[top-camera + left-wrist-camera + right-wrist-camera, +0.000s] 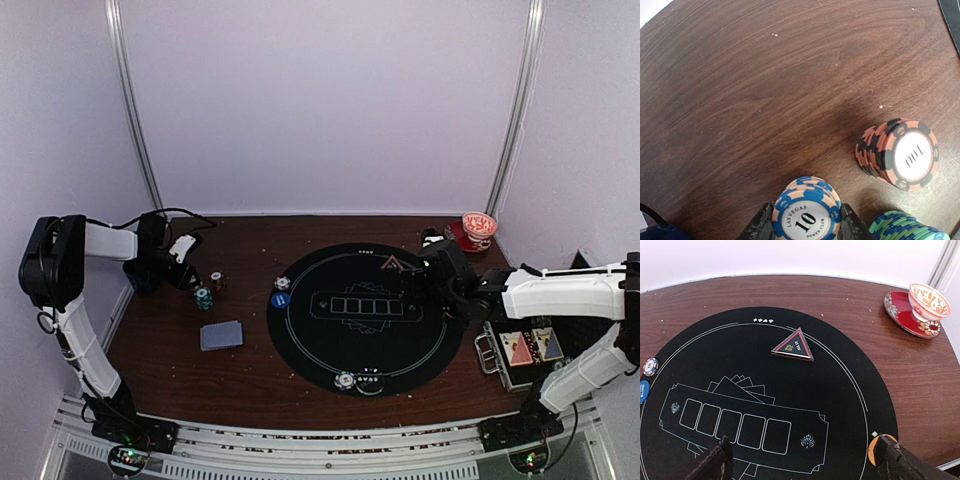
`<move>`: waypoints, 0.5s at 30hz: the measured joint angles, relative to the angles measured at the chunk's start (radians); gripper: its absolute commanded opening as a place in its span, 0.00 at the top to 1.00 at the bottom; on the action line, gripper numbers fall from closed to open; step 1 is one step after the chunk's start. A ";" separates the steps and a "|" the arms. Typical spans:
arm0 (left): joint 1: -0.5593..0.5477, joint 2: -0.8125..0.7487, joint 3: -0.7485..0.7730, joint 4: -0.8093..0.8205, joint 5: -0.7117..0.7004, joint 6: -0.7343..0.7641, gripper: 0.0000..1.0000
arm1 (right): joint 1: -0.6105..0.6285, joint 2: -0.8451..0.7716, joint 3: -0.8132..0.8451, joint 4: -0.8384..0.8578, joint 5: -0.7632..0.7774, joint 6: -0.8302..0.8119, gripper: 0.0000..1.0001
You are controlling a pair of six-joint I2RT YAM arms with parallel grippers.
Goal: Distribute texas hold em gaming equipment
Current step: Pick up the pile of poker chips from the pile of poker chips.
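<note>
- At the tabletop's [740, 100] left side, the left fingers [761, 227] pinch a blue "10" chip stack [806, 214] from both sides.
- A red "100" chip stack [900, 154] stands near it, not touching.
- Over the black mat [840, 390], the right fingers [717, 460] gape wide, holding nothing.

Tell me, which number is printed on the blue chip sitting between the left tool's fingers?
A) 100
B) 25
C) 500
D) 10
D: in the left wrist view, the blue chip framed by the left tool reads 10 on its white centre. The 100 belongs to the red chip stack, which stands apart to one side.
</note>
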 measured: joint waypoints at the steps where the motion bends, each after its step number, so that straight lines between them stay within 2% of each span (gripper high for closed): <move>1: 0.000 0.000 0.000 0.002 -0.001 -0.001 0.62 | 0.000 0.000 0.000 0.000 0.000 0.000 0.00; 4: 0.000 0.000 0.000 0.005 -0.006 -0.002 0.66 | 0.000 0.000 0.000 0.000 0.000 0.000 0.00; 15: 0.000 -0.046 -0.019 0.010 -0.004 -0.004 0.67 | 0.000 0.000 0.000 0.000 0.000 0.000 0.00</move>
